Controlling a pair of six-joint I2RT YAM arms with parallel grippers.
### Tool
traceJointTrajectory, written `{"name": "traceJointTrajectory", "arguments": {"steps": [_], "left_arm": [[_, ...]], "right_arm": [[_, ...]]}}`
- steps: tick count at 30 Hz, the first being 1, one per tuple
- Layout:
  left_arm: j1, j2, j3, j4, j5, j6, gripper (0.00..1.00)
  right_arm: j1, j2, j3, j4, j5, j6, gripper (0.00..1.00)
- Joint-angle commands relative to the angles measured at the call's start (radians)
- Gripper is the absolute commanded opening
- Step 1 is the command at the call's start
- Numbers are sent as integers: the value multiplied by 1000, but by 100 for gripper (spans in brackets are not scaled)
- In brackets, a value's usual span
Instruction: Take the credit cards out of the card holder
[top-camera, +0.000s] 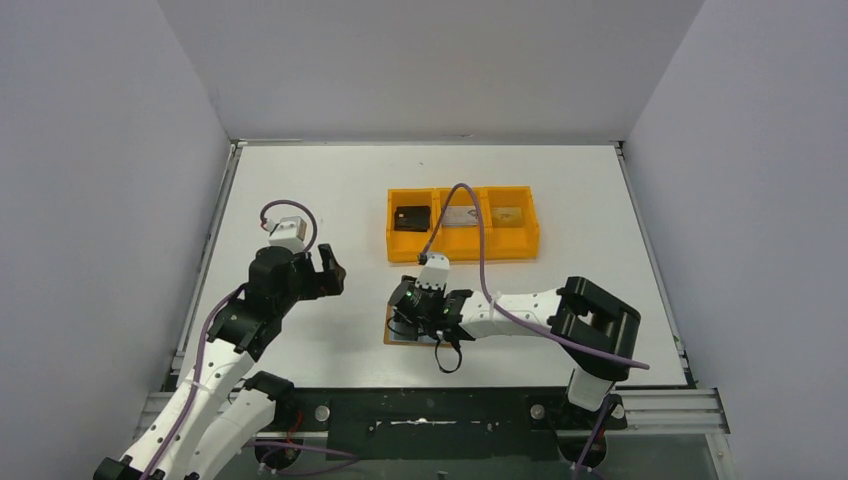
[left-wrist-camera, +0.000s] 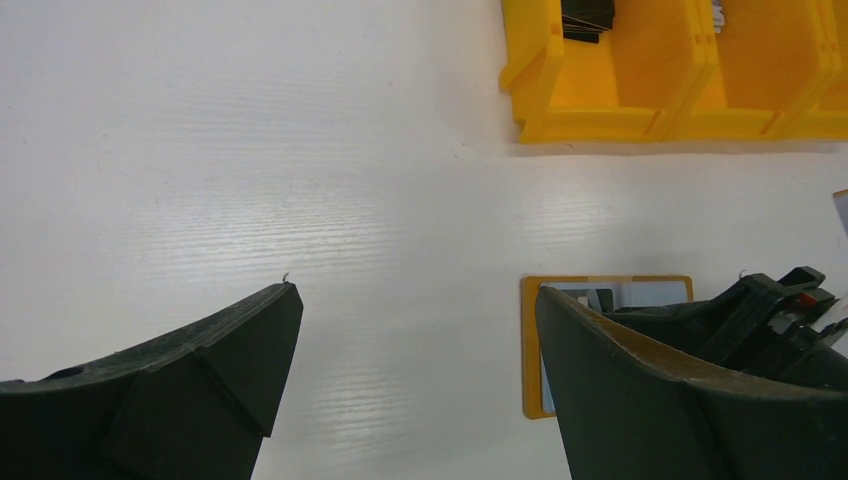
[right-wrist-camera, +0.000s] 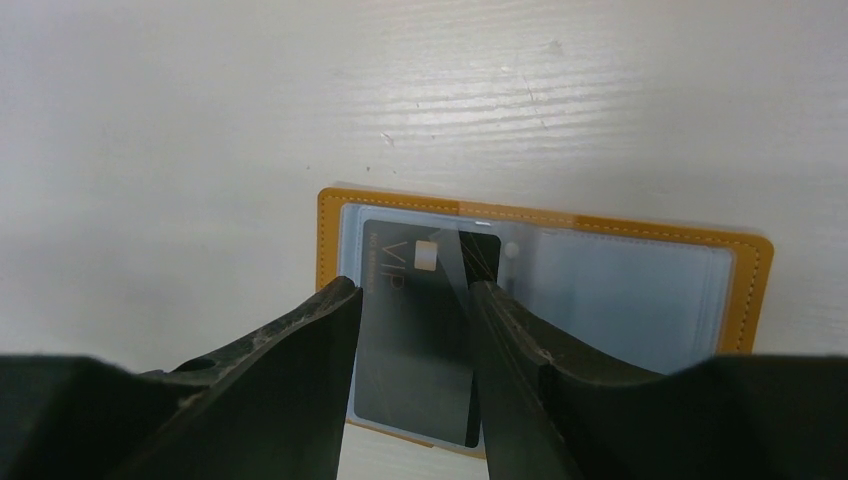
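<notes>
Left gripper agape — right gripper astride flat glossy dark card, grip unclear.

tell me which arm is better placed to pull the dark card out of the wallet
Right. The right gripper hangs directly over the open card holder, its fingers framing the dark credit card. The left gripper hovers open over bare table, off to the side.

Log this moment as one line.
Right fingers: apart, over dark card in open holder | Left fingers: wide, above table, holding nothing | Tray: cards inside
</notes>
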Motion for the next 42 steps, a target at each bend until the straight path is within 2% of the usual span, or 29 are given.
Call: {"name": "traceJointTrajectory", "arguments": {"steps": [1, 6, 9, 13, 18, 23, 26, 29, 33, 42], "left_arm": [[6, -6, 9, 60, 49, 16, 87], [6, 49, 14, 87, 117, 8, 82], [6, 92, 13, 111, 165, -80, 78], [4, 165, -23, 187, 317, -158, 67], [-19, 251, -21, 228, 386, -194, 58], [-134, 344, -18, 274, 330, -215, 52], [-224, 390, -1, 274, 248, -230, 46], [-242, 399, -17, 311, 236, -260, 37], [-251, 398, -53, 361, 262, -304, 32], [-318, 474, -49, 361, 266, -310, 32]], "right_arm": [[28, 30, 60, -5, 56, 33, 45], [32, 43, 62, -13, 53, 43, 45], [32, 14, 24, 8, 62, 60, 45], [25, -1, -23, 49, 46, 75, 44], [29, 18, -26, 52, 39, 102, 43], [41, -11, -44, 22, 80, 139, 41], [43, -88, -109, 78, 98, 131, 41], [42, -131, -184, 175, 78, 127, 42], [28, -125, -216, 230, 22, 109, 40], [29, -133, -260, 218, 34, 185, 39]]}}
